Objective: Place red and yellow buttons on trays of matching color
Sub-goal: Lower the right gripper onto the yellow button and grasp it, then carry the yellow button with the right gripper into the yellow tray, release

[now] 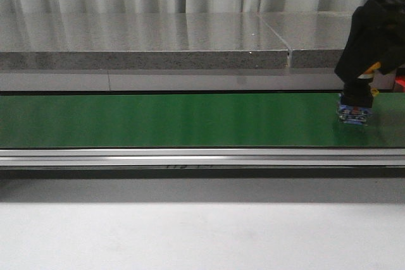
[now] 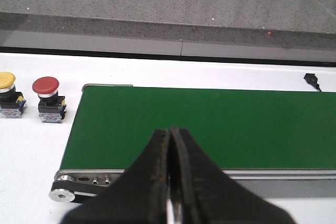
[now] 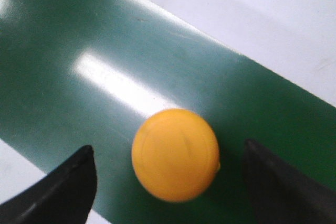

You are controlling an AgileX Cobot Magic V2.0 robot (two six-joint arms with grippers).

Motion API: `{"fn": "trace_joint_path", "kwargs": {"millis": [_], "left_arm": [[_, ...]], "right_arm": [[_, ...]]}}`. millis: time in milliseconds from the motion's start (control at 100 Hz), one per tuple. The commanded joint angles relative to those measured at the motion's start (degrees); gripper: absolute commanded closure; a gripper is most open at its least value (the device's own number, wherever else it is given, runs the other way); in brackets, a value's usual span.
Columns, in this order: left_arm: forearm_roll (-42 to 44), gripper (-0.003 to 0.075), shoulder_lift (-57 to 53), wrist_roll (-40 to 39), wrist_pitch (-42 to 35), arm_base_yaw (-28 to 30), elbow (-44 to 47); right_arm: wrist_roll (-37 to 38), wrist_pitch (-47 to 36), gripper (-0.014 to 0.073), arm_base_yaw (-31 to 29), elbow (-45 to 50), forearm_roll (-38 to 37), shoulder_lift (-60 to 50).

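Belt: green belt [image 1: 177,120] is seen running across a white table [image 1: 190,232].
Right gripper [image 3: 168,182]: fingers are spread wide, yellow button [image 3: 175,154] seen between them, on the belt.
Left gripper [image 2: 170,182]: fingers are pressed together, nothing held.
Spare buttons: red button [image 2: 47,98] and second yellow one [image 2: 7,94] are stood on the table beside the belt end.

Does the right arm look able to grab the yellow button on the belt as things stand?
Probably yes: the right gripper is open with a finger on each side of the yellow button, nothing between them on the green belt.
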Motion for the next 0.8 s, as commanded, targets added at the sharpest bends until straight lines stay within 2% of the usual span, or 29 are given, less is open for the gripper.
{"fn": "trace_joint_path", "kwargs": {"millis": [0,100,160,170,270,370,440,570,790], "left_arm": [[-1.0,0.0739,0.4,0.0,-4.1,-0.5,-1.6],[-1.0,0.0739,0.4,0.0,-4.1,-0.5,-1.6],[-1.0,0.0739,0.4,0.0,-4.1,-0.5,-1.6],[-1.0,0.0739,0.4,0.0,-4.1,-0.5,-1.6],[-1.0,0.0739,0.4,0.0,-4.1,-0.5,-1.6],[-1.0,0.0739,0.4,0.0,-4.1,-0.5,-1.6],[-1.0,0.0739,0.4,0.0,-4.1,-0.5,-1.6],[-1.0,0.0739,0.4,0.0,-4.1,-0.5,-1.6],[-1.0,0.0739,0.4,0.0,-4.1,-0.5,-1.6]], "right_arm": [[-0.7,-3.5,0.0029,0.1,-2.0,1.5,-0.2],[-0.7,-4.2,0.0121,0.1,-2.0,1.5,1.3],[-0.7,-4.4,0.0213,0.1,-2.0,1.5,1.7],[-0.7,-4.5,0.0252,0.1,-2.0,1.5,1.7],[-0.7,-4.5,0.0443,0.1,-2.0,1.5,1.5],[-0.1,-3.9,0.0570,0.0,-2.0,1.5,0.5],[0.9,-3.0,0.0603,-0.4,-2.0,1.5,-1.1],[4.7,-0.5,0.0606,-2.6,-2.0,0.6,-5.5],[14.9,5.8,0.0606,-12.3,-2.0,-6.3,-12.9]]}}
